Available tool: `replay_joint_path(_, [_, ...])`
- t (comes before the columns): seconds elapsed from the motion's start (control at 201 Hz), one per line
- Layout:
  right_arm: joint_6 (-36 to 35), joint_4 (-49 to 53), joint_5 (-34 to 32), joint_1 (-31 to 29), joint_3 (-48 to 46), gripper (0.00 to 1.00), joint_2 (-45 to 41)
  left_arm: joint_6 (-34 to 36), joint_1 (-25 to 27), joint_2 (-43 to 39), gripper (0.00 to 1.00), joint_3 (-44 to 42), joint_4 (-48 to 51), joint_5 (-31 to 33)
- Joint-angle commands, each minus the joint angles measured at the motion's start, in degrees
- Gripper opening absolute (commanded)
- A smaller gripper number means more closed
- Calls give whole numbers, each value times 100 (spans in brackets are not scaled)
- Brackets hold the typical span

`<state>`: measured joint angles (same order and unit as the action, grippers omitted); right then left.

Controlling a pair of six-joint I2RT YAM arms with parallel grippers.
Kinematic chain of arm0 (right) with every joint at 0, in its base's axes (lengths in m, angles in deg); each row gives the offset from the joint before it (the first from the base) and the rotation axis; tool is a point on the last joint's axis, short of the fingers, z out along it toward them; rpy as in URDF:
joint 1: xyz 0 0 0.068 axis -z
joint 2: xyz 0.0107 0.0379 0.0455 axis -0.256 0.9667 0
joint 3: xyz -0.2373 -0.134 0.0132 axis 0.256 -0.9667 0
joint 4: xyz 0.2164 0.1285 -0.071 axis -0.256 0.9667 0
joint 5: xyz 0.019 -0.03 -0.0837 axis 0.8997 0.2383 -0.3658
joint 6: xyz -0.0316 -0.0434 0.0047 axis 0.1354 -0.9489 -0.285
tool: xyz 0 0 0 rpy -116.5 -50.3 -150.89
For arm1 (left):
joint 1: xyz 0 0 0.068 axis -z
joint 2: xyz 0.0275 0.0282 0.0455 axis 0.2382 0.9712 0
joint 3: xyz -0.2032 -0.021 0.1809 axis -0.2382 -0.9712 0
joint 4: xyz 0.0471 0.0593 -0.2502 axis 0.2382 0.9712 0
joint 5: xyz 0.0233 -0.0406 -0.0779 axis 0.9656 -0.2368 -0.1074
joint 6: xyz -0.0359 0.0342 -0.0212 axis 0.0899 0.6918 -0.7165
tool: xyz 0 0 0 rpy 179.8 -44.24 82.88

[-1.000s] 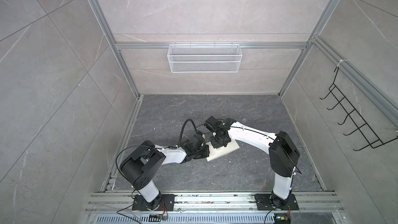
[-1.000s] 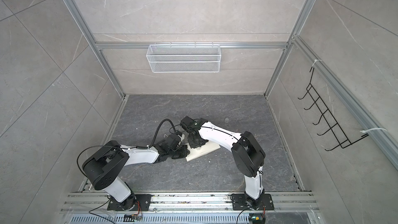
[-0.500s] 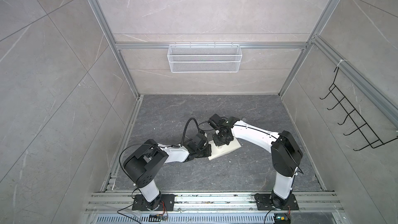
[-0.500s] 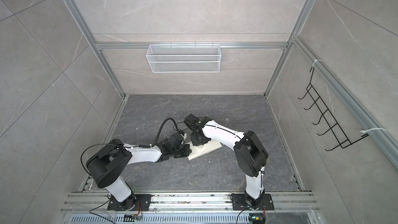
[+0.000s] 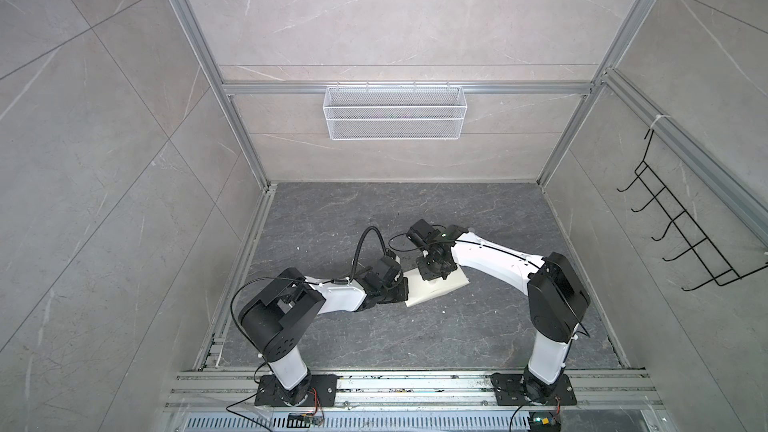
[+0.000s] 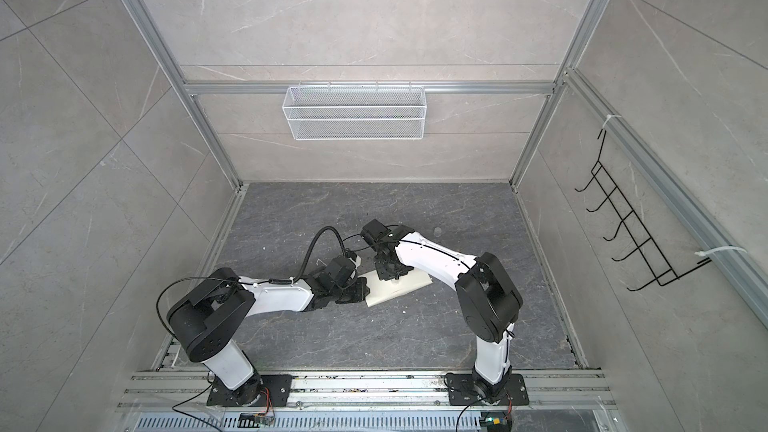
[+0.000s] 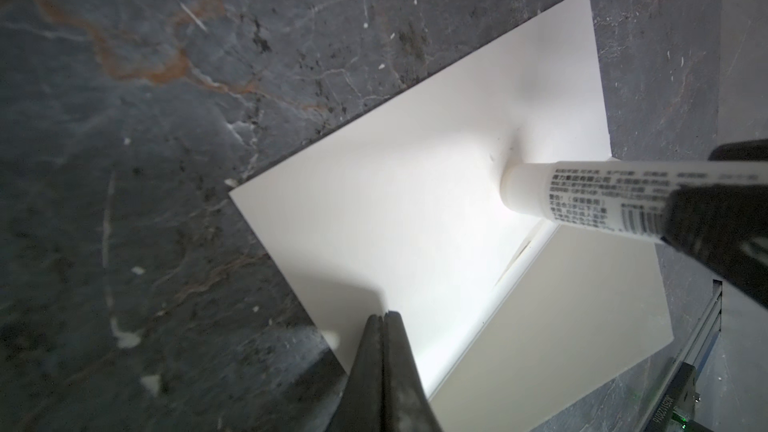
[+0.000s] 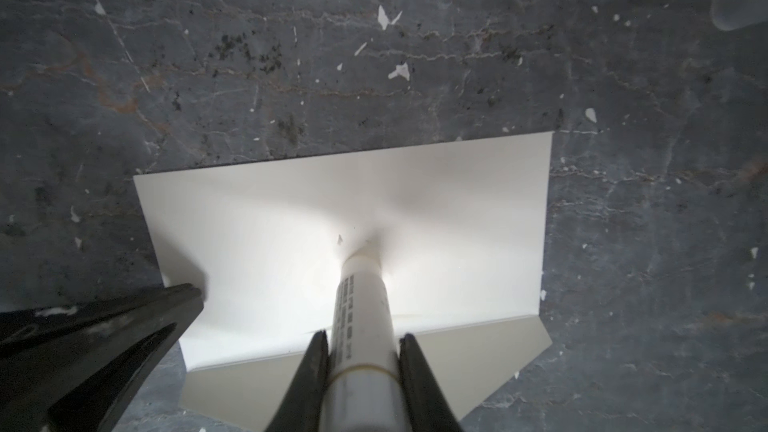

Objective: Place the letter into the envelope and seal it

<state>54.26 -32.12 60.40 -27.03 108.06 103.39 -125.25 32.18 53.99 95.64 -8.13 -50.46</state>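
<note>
the fingers [image 8: 316, 367] of the right gripper [image 8: 365, 337] pinch a white glue stick [image 8: 363, 297] from both sides, with its printed barrel pointing down. the stick's tip touches the envelope [image 8: 270, 222] on its wide panel, near the middle and a little off the fold. the flap [image 8: 478, 363] is open and lies flat on the table [image 8: 374, 56], showing its slanted corners.

the fingers [image 7: 370, 363] of the left gripper [image 7: 383, 320] are pressed together. their tips rest on the envelope's short edge, nearer the fold end and well apart from the glue stick.

in both top views the envelope [image 5: 440, 292] lies flat and skewed on the dark stone table between the two grippers. the left arm is low and stretched out, and the right arm bends over the envelope. a white wire basket [image 5: 395, 112] hangs on the back wall, and a black hook rack [image 5: 685, 238] hangs on the right wall.
</note>
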Motion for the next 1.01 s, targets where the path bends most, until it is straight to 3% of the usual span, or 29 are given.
replay_joint_path(0.0, [-81,335,-676,144,-169,0,-130,170,1,338,0,-112,1118,340])
replay_joint_path(0.583, [-145,104,-874,592,-668,0,-419,161,23,332,0,-109,1167,358])
replay_joint_path(0.872, [-141,-625,397,553,-734,0,-1194,178,28,340,0,-88,1165,349])
replay_joint_path(1.006, [-155,-712,413,367,-634,0,-1175,178,39,348,0,-75,1165,347])
